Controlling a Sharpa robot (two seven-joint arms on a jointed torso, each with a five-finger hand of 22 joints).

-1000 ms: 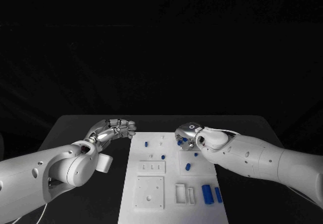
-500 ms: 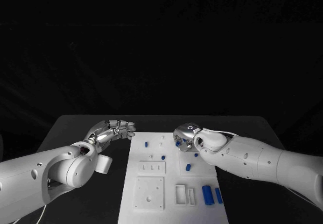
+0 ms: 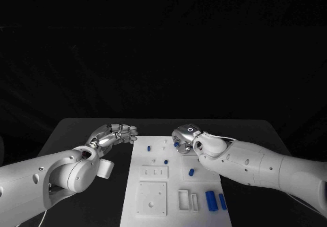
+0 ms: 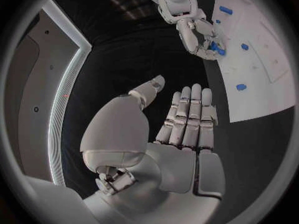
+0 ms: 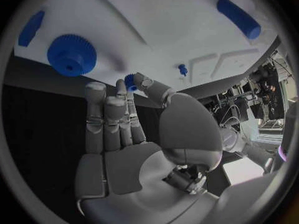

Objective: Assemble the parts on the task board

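A small blue part (image 5: 129,81) is pinched by the right hand (image 3: 183,141) over the task board (image 3: 151,198)'s far end. The left hand (image 3: 117,133), empty and loosely open, is held beside the board. Vertical seating is advised.

A white rectangular task board (image 3: 176,189) is laid flat in the middle of the black table, its long side running away from the robot. Raised white blocks with slots and holes are seen on its near half. Two blue cylinders (image 3: 214,200) are laid side by side near its near right corner. Small blue pegs (image 3: 149,148) are stood on its far half, and a blue gear (image 5: 72,54) is laid flat near the far edge.
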